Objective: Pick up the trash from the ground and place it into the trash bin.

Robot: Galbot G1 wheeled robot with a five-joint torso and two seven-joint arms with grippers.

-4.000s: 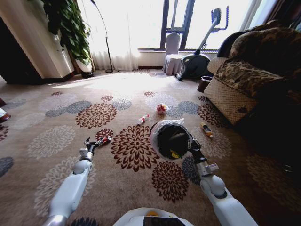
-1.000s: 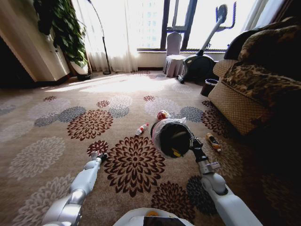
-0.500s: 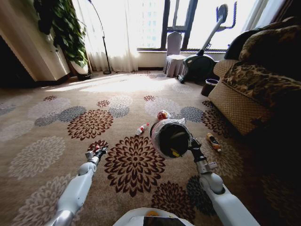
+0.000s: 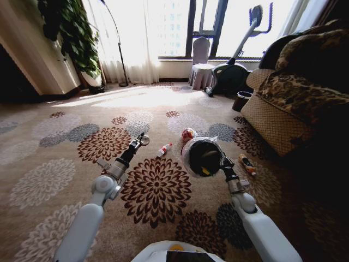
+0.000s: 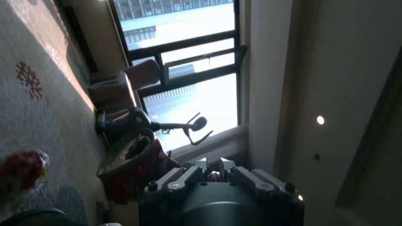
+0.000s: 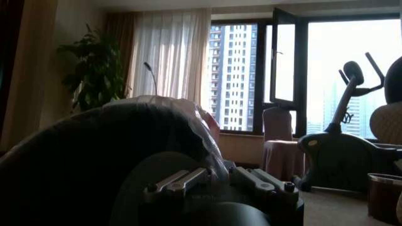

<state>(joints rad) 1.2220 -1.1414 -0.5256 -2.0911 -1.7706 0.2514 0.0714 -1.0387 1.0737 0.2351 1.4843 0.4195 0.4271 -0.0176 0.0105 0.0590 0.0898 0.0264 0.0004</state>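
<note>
Two claws are in view from the head camera. The right claw (image 4: 221,162) is clamped on the rim of the trash bin (image 4: 203,156), holding it tipped with its lined mouth facing the robot; a yellow scrap lies inside. The left claw (image 4: 140,140) is raised at about 9 o'clock from the bin, well apart from it; it is nearly shut, holding a small item.

Loose trash remains on the carpet (image 4: 65,164): a small red-capped bottle (image 4: 163,149) between the left claw and the bin, a red-white wad (image 4: 188,133) just beyond the rim at 12 o'clock, and another small bottle (image 4: 246,164) at 3 o'clock, near the sofa (image 4: 289,103).

Risks, as judged: the tilted bin could spill its contents, and the thin liner could slip under the rim grip.
</note>
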